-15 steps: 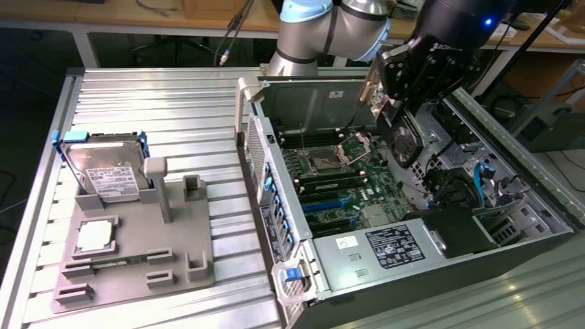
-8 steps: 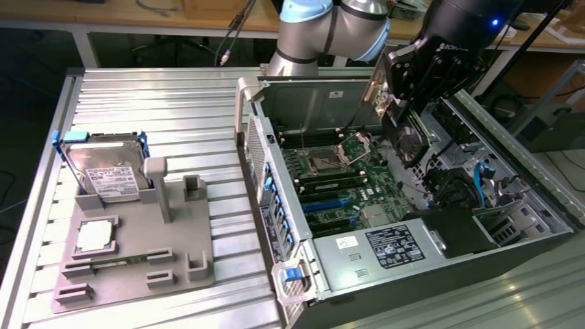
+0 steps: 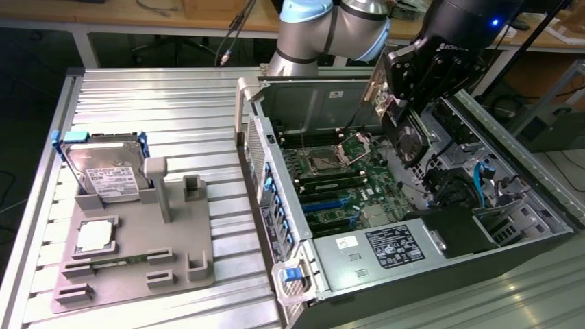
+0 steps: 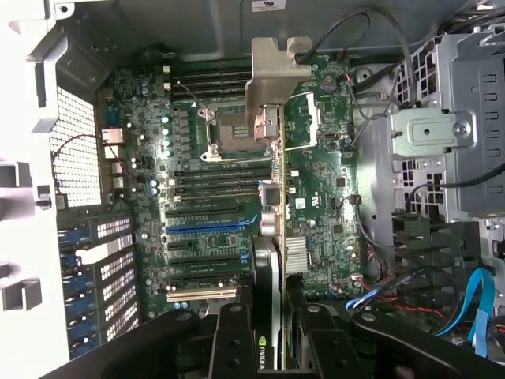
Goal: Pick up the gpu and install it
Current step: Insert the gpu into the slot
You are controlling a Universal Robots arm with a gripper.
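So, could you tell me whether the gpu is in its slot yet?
Out: the gripper holds the gpu above the motherboard, clear of the slots.

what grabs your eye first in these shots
The open computer case on the exterior view's right stands out first, its green motherboard laid bare. Over it hangs the robot arm, its jaws closed on the gpu, which is held edge-on above the board. On the exterior view's left, a grey holder carries a hard drive with blue tabs.
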